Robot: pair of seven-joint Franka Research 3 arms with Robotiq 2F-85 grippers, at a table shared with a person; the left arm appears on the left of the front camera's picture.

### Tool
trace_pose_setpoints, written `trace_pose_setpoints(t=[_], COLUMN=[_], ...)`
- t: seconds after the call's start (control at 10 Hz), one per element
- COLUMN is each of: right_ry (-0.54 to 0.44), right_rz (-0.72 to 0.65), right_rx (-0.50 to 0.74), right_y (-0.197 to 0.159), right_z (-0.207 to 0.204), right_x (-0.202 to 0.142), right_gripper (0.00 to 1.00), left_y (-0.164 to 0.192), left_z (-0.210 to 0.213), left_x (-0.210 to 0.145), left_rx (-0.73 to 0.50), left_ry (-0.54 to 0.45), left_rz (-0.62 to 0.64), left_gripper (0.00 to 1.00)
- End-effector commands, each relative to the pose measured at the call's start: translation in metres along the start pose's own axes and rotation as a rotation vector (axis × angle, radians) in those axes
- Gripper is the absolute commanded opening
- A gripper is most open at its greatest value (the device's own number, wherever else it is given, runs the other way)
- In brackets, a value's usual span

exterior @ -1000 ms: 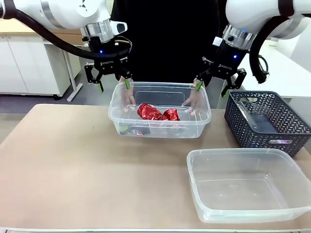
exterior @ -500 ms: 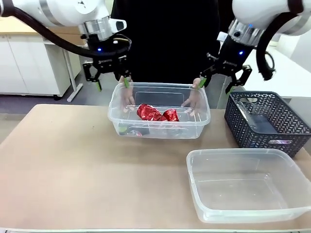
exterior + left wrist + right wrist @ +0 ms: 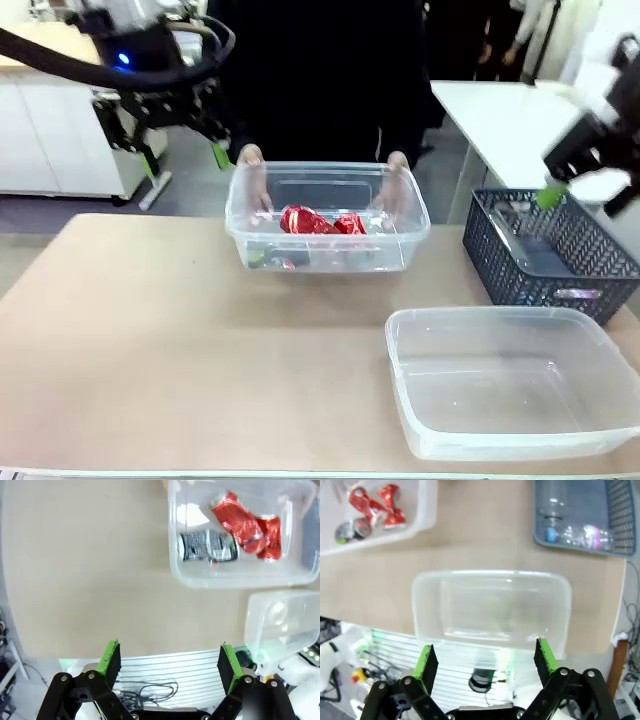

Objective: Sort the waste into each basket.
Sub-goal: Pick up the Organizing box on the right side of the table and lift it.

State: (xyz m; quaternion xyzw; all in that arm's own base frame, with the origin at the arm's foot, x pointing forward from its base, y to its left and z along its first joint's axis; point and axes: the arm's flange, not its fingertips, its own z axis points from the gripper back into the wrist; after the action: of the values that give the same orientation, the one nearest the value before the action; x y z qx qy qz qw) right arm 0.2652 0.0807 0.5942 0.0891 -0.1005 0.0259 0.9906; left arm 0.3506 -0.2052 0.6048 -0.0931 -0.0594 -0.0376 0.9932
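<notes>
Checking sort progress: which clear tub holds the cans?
The far tub, gripped by a person's hands: red cans lie inside. The near right tub has none.

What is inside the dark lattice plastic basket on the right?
Clear plastic bottles lie in the dark basket; a blue cap and a pink label show. Whether anything lies beneath them cannot be seen.

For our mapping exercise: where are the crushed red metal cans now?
In the front view, the crushed red metal cans lie in the clear plastic tub at the far middle of the table, with the person's hands on its rim.
</notes>
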Motion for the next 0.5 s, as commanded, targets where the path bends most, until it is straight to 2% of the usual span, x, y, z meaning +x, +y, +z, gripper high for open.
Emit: trace_pose_setpoints(t=[0.0, 0.1, 0.2, 0.4], right_ry=[-0.003, -0.046, 0.006, -0.002], right_rz=[0.047, 0.078, 0.015, 0.033], right_rx=[-0.039, 0.009, -0.015, -0.018], right_y=[-0.016, -0.010, -0.006, -0.009], right_z=[-0.020, -0.031, -0.006, -0.019], right_x=[0.009, 0.032, -0.004, 0.008], right_gripper=[1.00, 1.00, 1.00, 1.00], left_y=[0.006, 0.005, 0.000, 0.000], left_z=[-0.024, -0.031, -0.004, -0.019], left_x=[-0.004, 0.018, -0.011, -0.004], left_rx=[-0.032, -0.070, -0.006, -0.020], left_ry=[0.031, 0.021, 0.006, 0.019], left_rz=[-0.048, -0.145, -0.021, -0.066], left_gripper=[1.00, 1.00, 1.00, 1.00])
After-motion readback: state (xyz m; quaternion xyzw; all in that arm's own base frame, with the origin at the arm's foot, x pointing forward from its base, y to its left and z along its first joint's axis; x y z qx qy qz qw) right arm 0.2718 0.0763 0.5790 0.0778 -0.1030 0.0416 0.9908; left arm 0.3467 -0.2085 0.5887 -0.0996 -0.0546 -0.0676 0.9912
